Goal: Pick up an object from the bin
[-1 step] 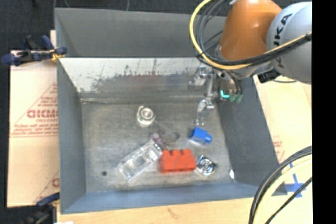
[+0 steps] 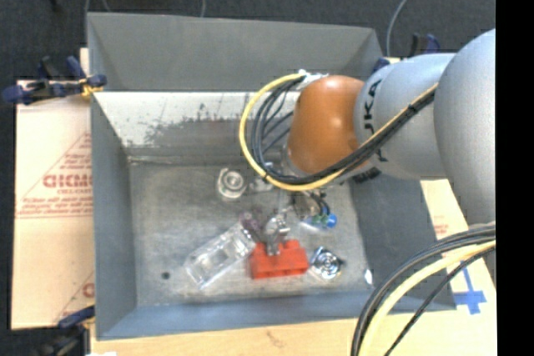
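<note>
My gripper (image 2: 275,231) hangs low in the bin's front middle, below the arm's orange cover. Its tip is right above the back edge of a red rectangular block (image 2: 280,261) that lies flat on the bin floor; I cannot tell whether they touch. A clear plastic piece (image 2: 215,257) lies just left of the block. A small purplish thing (image 2: 249,223) sits close to the gripper's left. A small thing with a blue tip (image 2: 328,221) is at its right, partly hidden by the arm.
A round silver cap-like thing (image 2: 231,182) rests further back on the left. A shiny crumpled silver thing (image 2: 326,264) lies right of the red block. The arm and its cables cover the bin's right back part.
</note>
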`<state>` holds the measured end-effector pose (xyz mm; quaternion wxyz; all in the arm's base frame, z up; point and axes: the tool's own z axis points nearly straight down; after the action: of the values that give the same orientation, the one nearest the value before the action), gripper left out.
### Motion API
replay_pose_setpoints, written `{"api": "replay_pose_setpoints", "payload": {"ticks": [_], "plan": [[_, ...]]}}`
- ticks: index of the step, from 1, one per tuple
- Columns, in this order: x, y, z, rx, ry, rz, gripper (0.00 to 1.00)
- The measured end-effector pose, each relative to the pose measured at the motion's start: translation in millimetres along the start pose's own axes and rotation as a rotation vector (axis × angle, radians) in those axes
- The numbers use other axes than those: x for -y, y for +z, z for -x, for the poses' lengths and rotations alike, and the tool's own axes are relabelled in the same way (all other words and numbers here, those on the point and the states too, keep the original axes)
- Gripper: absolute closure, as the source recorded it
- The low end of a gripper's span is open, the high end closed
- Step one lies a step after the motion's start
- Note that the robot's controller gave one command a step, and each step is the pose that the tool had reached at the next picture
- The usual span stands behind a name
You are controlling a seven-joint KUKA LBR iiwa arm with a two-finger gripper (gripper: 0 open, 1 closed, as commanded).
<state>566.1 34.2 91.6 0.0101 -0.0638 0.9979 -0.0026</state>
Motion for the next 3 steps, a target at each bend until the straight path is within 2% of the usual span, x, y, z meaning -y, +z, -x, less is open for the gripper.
{"api": "replay_pose_setpoints", "payload": {"ticks": [1, 2, 3], "plan": [[11, -9, 9.7, -0.013, 0.076, 0.007, 0.00], [9, -9, 12.5, -0.011, 0.030, 0.003, 0.00], [13, 15, 10.0, -0.006, 0.107, 0.008, 0.00]]}}
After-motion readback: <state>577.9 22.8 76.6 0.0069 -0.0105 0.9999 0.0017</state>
